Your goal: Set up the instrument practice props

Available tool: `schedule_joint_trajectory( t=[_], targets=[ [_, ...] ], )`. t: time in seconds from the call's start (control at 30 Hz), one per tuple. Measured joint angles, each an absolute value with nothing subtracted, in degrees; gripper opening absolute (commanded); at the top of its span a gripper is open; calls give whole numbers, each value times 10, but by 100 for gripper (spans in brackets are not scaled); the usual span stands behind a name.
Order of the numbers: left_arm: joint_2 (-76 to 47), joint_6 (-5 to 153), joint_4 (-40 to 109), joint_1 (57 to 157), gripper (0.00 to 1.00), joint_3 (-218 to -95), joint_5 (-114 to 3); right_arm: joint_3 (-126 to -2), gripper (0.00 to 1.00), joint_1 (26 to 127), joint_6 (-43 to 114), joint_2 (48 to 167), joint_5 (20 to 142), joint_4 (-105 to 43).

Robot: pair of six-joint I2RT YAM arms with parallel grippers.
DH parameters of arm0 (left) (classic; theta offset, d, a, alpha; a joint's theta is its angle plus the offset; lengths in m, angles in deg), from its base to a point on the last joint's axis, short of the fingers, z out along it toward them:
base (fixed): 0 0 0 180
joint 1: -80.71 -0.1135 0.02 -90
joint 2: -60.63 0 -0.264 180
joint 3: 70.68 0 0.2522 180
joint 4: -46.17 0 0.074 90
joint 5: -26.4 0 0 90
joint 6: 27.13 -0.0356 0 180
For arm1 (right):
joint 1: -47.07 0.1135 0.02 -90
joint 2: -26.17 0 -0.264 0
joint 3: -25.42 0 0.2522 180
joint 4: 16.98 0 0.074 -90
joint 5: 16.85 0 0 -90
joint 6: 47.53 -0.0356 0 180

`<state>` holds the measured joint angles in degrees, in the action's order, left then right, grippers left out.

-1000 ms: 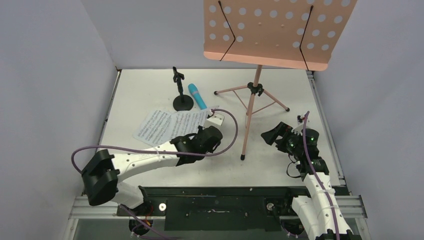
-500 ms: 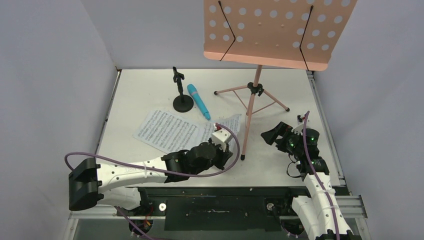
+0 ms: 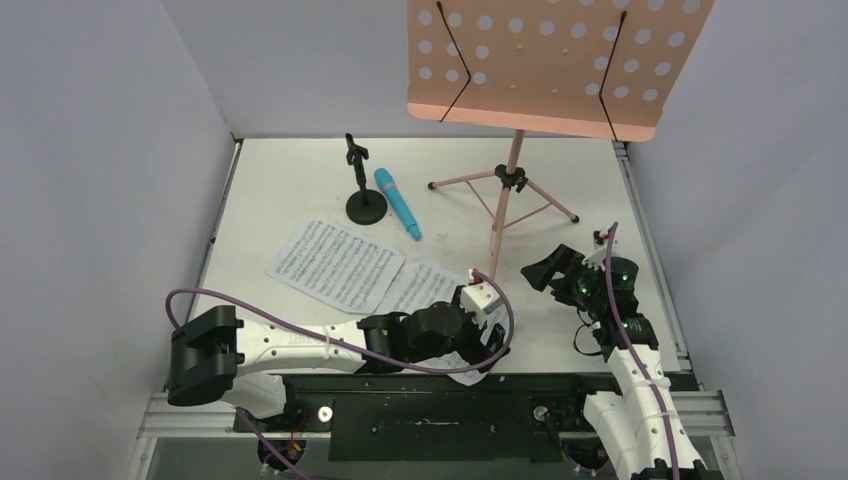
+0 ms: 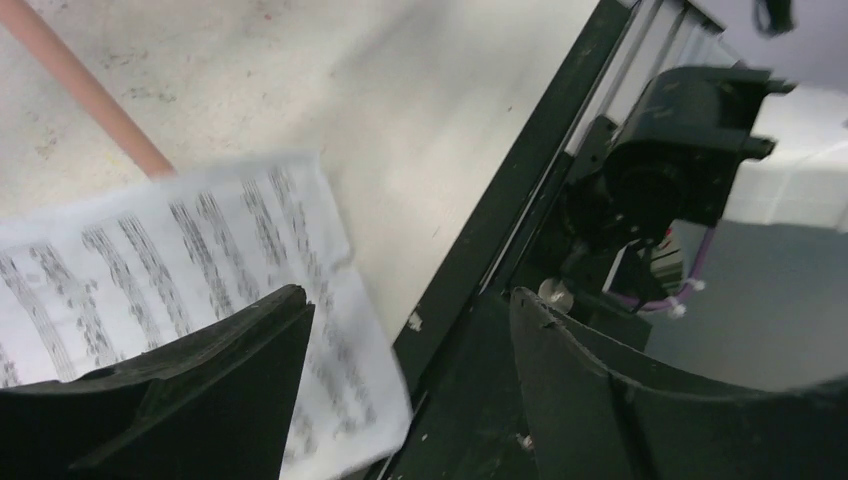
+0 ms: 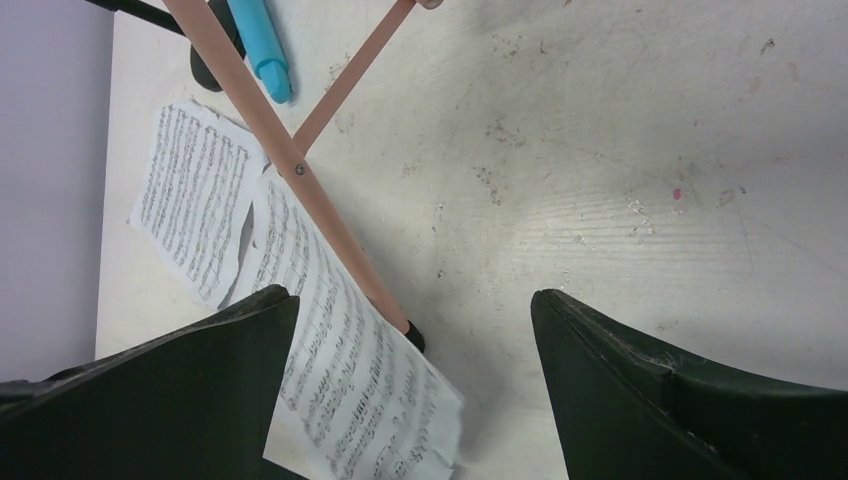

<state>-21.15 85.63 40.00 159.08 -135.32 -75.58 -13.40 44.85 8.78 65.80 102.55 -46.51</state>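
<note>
- Top external: pink music stand (image 3: pixel 560 65) is upright at the far right of the table (image 3: pixel 280 180), with its perforated desk high and its tripod legs spread.
- Black mic stand (image 3: pixel 365 200) is upright at far left-centre. The blue microphone (image 3: pixel 398 204) lies flat just right of its round base.
- Two sheet-music pages are on the table, the first flat, the second with its near end still dropping. The first page (image 3: pixel 335 263) is mid-left; the second page (image 3: pixel 425 288) is just to its right, running toward the near edge.
- Left gripper (image 3: pixel 488 340) is raised at the near table edge, over the second page's near end.
- Right gripper (image 3: pixel 545 270) hangs right of the front tripod leg (image 3: pixel 497 235), holding nothing.
- Left wrist: the left gripper (image 4: pixel 410 300) has its jaws apart with a clear gap between them. The second page (image 4: pixel 180 250), blurred, is beside the left finger, its corner reaching the black frame rail (image 4: pixel 520 190). It is not pinched.
- Right wrist: the right gripper (image 5: pixel 415 295) has its jaws spread wide over bare table.
- The front tripod leg (image 5: pixel 300 170) ends just beside the second page (image 5: pixel 350 370), and the first page (image 5: pixel 190 200) lies beyond it.
- The blue microphone (image 5: pixel 262 45) is at the top left.
</note>
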Motion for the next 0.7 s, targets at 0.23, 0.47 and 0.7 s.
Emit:
schedule_joint_trajectory(
  t=[0.23, 0.47, 0.7],
  targets=[
    [-211, 890, 475, 1572, 78, -1322, -724, -134, 90, 449, 85, 658, 1043, -459],
    [-203, 961, 541, 1498, 78, -1257, -656, -128, 90, 449, 85, 672, 1071, -440],
    [-190, 1056, 588, 1400, 77, -1169, -617, -62, 90, 449, 67, 717, 1109, -393]
  ],
)
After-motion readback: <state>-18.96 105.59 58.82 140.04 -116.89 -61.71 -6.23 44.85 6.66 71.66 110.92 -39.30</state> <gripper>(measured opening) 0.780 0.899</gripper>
